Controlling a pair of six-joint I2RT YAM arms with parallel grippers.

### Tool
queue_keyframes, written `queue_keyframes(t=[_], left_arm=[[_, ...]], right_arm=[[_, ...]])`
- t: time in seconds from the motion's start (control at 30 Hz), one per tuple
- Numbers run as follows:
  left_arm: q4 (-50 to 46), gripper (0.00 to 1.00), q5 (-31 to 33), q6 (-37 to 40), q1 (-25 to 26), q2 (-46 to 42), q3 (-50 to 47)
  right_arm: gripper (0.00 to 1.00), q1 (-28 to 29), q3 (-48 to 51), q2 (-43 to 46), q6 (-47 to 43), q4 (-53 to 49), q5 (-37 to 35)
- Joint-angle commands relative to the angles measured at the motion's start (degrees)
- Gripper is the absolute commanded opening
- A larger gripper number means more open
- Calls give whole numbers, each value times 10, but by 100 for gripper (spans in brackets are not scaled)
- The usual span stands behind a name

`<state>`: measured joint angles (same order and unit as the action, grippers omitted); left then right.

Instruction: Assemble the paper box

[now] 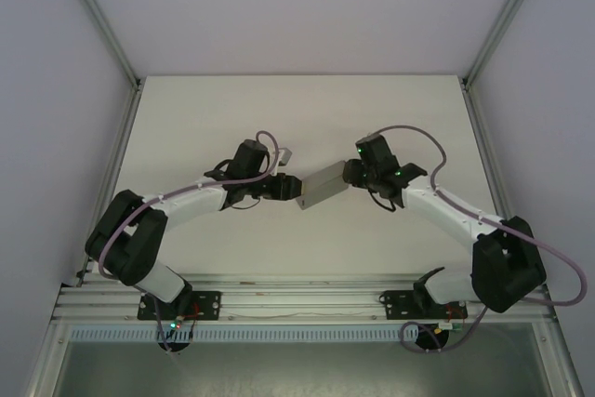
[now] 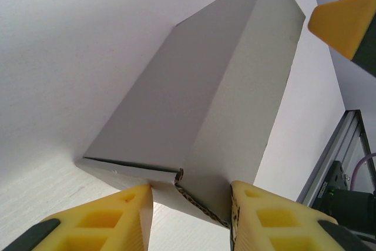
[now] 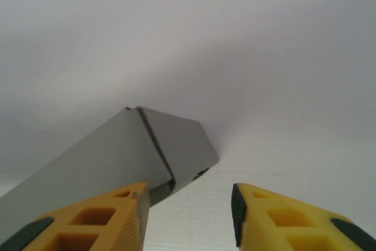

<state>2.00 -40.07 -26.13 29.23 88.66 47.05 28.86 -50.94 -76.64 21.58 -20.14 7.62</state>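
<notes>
The paper box [image 1: 321, 183] is a grey folded cardboard box, held up in mid-air over the white table between my two arms. My left gripper [image 1: 290, 188] is at its left end. In the left wrist view both yellow fingers press against the near end of the paper box [image 2: 217, 98], so the left gripper [image 2: 191, 204] is shut on it. My right gripper [image 1: 351, 172] is at the box's right end. In the right wrist view the right gripper [image 3: 188, 210] is open. The paper box [image 3: 117, 151] lies against its left finger, with a wide gap to the other finger.
The white table [image 1: 297, 118] is enclosed by white walls with aluminium posts. An aluminium rail [image 1: 297, 299] carrying both arm bases runs along the near edge. One yellow fingertip [image 2: 346, 22] of the right gripper shows beyond the box in the left wrist view.
</notes>
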Motion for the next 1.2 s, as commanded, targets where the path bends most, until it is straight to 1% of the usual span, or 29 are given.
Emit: queue_keyframes(t=[0.0,0.17,0.23,0.3,0.4,0.47,0.6,0.7,0.77,0.93,1.0,1.07,1.13,1.17], left_arm=[[-60,36,39,7,-5,34,-17],[-68,35,38,9,-7,39,-12],[-67,34,38,7,-10,39,-14],[-65,34,36,7,-12,40,-15],[-61,34,35,4,-15,39,-18],[-61,33,37,6,-16,40,-19],[-53,29,40,1,-19,43,-27],[-45,25,43,-6,-21,48,-33],[-40,21,38,-9,-22,52,-34],[-27,17,27,-12,-21,53,-35],[-30,17,25,-10,-21,51,-31],[-37,29,25,-6,-21,48,-23],[-57,33,27,4,-20,46,-6],[-70,36,30,10,-20,45,6]], right_arm=[[45,-12,-33,14,-42,-10,73],[46,-36,-42,-13,-52,8,99],[44,-49,-30,-32,-58,35,119],[38,-64,-12,-52,-57,67,137],[33,-80,24,-68,-51,113,164],[26,-85,56,-74,-44,151,171],[12,-87,119,-75,-16,218,189],[6,-87,158,-68,10,255,197],[3,-87,172,-62,25,267,196],[3,-87,192,-25,37,270,192],[5,-87,193,-7,33,265,192],[8,-87,188,6,26,255,193],[10,-87,175,15,19,237,192],[14,-87,167,17,15,228,193]])
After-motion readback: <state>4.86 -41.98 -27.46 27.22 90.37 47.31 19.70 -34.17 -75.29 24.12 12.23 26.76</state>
